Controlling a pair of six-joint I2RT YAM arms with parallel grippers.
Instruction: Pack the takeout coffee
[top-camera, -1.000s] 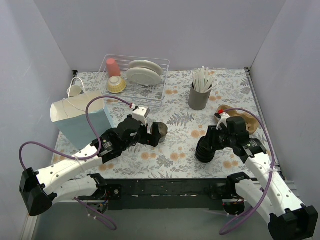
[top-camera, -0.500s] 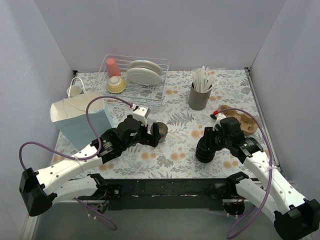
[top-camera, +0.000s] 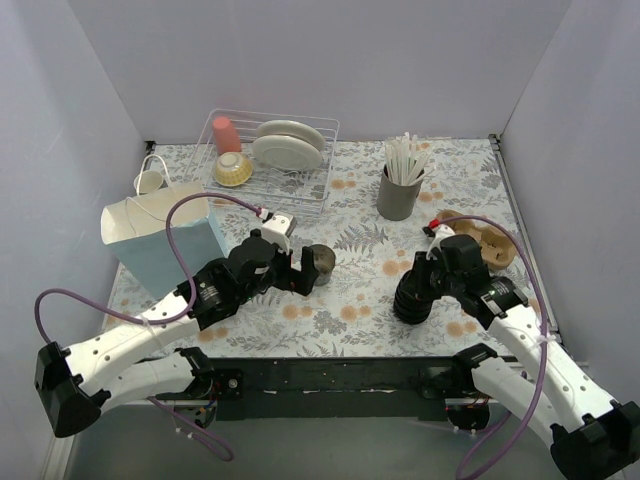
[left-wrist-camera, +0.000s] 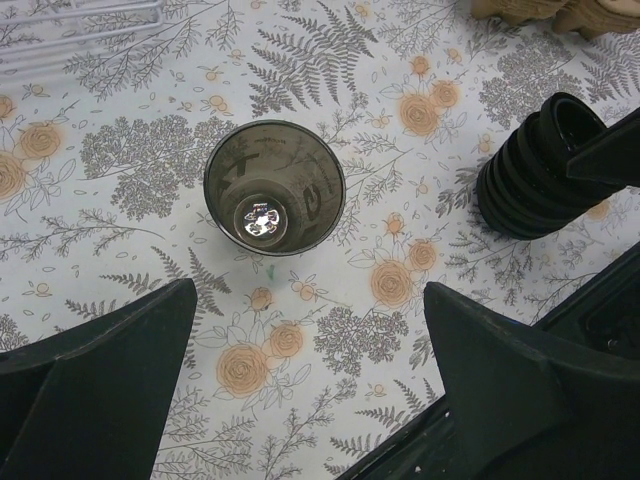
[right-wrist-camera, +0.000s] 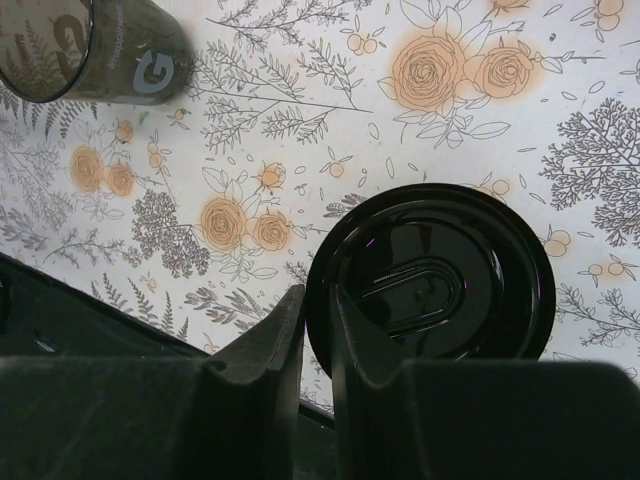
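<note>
The cup (left-wrist-camera: 275, 187) stands upright and lidless near the middle of the bench (top-camera: 345, 315), mouth up so that a lid can be pressed on. The left hand (left-wrist-camera: 310, 300) sits just short of it with fingers fully apart, one to each side. It is placed to steady or grasp the cup but makes no contact.

The right hand (right-wrist-camera: 318, 310) is at the lid stack (top-camera: 412, 298), its fingers nearly together on the rim of the top lid (right-wrist-camera: 430, 285). An edge pinch should peel one lid from the nest.

The bag (top-camera: 160, 240) waits open at the left, well apart. Judged step: lid pickup. Capping and bagging are not yet done.
</note>
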